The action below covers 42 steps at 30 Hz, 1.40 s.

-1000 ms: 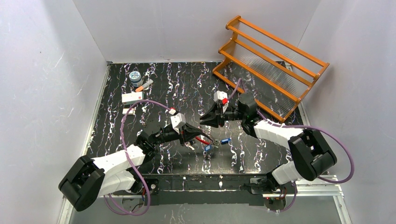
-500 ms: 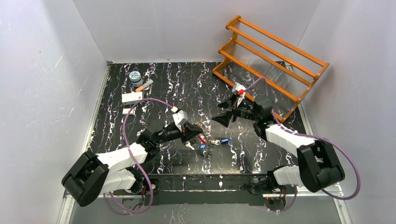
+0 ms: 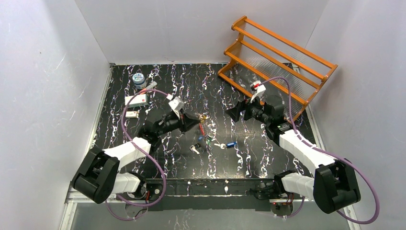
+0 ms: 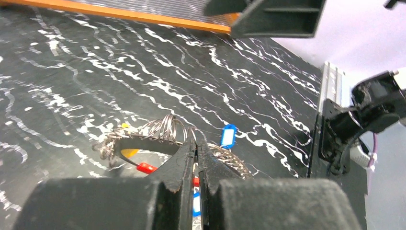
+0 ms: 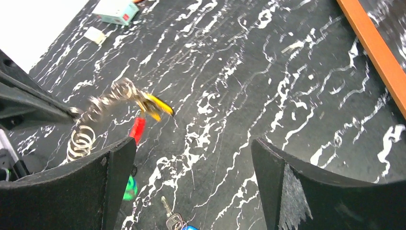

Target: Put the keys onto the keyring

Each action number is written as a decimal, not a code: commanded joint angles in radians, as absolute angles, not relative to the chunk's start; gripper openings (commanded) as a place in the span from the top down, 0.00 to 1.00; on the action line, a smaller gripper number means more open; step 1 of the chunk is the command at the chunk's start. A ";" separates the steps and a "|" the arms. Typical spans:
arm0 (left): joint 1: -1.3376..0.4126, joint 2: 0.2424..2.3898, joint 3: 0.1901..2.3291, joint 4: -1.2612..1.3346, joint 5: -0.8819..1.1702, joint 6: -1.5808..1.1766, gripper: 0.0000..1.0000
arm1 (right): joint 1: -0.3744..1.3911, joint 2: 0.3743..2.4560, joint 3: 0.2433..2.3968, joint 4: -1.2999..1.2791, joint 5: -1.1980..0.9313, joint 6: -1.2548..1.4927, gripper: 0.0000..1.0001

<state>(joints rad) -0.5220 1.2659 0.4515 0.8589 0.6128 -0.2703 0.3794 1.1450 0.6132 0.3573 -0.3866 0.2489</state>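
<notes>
Left gripper (image 4: 195,143) has its jaws pinched together on the wire of the keyring (image 4: 163,128), while the right gripper (image 5: 191,143) gapes wide with nothing between its fingers!

Start close to the arm bases. Loose keys (image 3: 195,149) lie on the black marbled table (image 3: 268,163): one with a pale head, and off to its right a second one just beside a blue tag (image 3: 231,144). Neither one touches the ring.

One step further out, the keyring hangs lifted off the table in that left grip. Its wire coils bunch right at the fingertips, with a yellow tag (image 5: 155,106) and a red tag (image 5: 138,128) dangling underneath. A green tag (image 5: 129,187) shows lower down, but I can't tell whether it hangs from the ring or rests on the table. The ring is blurred in the right wrist view, so I can't say whether any key already rides on it either.

Further on, the right gripper hovers above the table, facing the ring but well apart from it.

At the back, an orange rack (image 3: 277,57) leans in the far right corner, and a small jar (image 3: 139,79) and a white box (image 3: 136,99) sit far left, all out of play.

So where does that leave the job? Early to middling, I'd say. The ring is secured and presented, but at least two keys are off it on the table. Each has to be picked up and threaded on, and the empty right claw looks the natural one to fetch them.
</notes>
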 commanded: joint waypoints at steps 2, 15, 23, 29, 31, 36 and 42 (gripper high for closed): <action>-0.373 1.187 0.468 0.885 0.681 -0.364 1.00 | 0.371 1.126 0.666 0.241 -0.232 0.344 0.01; -0.109 1.037 0.507 0.505 0.812 -0.158 1.00 | 0.384 1.275 0.775 0.097 -0.367 0.432 0.13; -0.110 0.952 0.468 0.464 0.710 -0.086 1.00 | 0.551 1.391 0.847 0.034 -0.293 0.447 0.33; -0.109 0.877 0.464 0.392 0.626 -0.029 1.00 | 0.739 1.468 0.899 0.028 -0.206 0.454 0.44; -0.109 0.855 0.460 0.383 0.603 -0.022 1.00 | 0.789 1.504 0.918 0.032 -0.187 0.458 0.46; -0.109 0.814 0.472 0.304 0.527 0.039 1.00 | 0.884 1.590 0.979 0.010 -0.145 0.465 0.52; -0.109 0.753 0.464 0.276 0.456 0.065 1.00 | 0.978 1.674 1.058 -0.065 -0.061 0.458 0.55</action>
<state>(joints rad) -0.1131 0.8097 0.4591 0.2813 0.5152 0.0242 0.9325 1.6440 0.9810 -0.0158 -0.1413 0.4534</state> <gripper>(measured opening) 0.014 0.456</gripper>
